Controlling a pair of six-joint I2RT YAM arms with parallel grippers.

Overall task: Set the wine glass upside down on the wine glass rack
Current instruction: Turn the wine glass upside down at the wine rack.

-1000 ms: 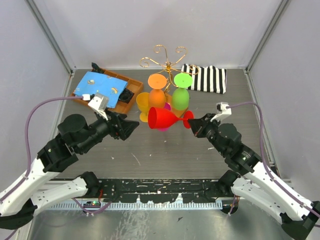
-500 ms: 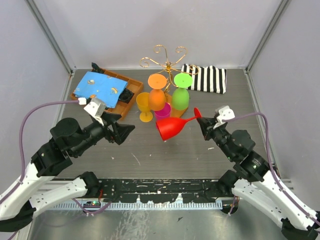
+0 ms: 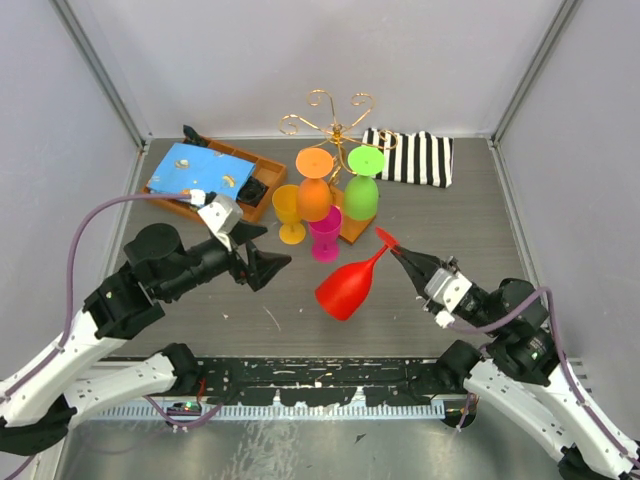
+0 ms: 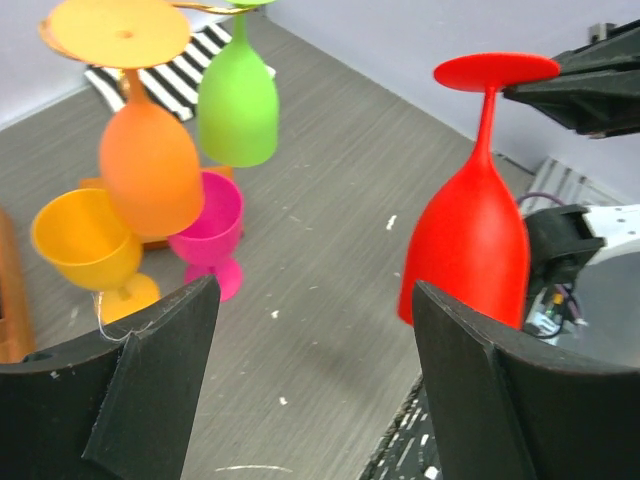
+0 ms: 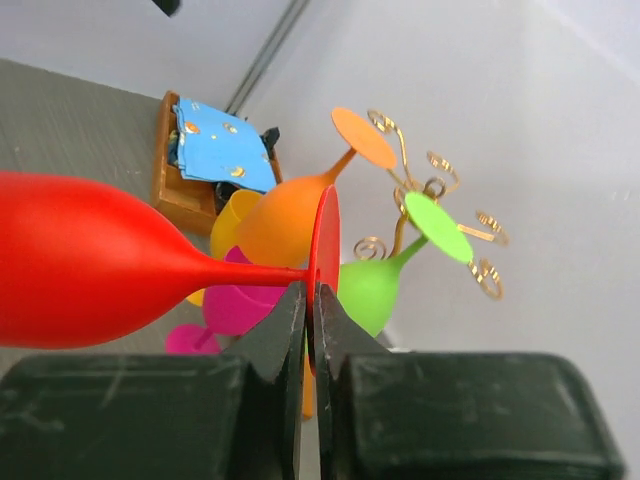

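Wine glass (image 3: pixel 347 287) hangs bowl-down, stem tilted, foot clamped by right gripper (image 3: pixel 394 246) jaws; left gripper (image 3: pixel 270 252) jaws apart.

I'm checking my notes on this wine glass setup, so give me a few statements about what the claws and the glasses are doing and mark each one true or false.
1. The right claw grips the red wine glass by its foot. True.
2. The left claw is shut on the yellow glass. False: it is open and holds nothing, and the yellow glass stands on the table.
3. An orange glass and a green glass hang upside down on the wine glass rack. True.
4. The pink glass hangs on the rack. False: it stands upright on the table.
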